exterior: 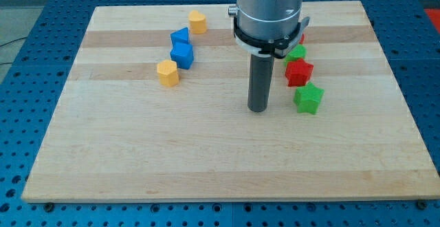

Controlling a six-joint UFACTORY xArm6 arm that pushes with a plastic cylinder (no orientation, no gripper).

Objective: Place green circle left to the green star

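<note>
End effector my tip (258,109) on wooden board (206,158), left of green star (308,98)

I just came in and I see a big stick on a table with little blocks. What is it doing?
A robot arm is sliding blocks around a wooden board with a dark rod. My tip sits toward the view's left of the green star, apart from it. The green circle sits higher up on the view's right, partly hidden behind the arm, above a red block. It is not yet left of the star. Blue and yellow blocks sit untouched on the view's left.
</note>
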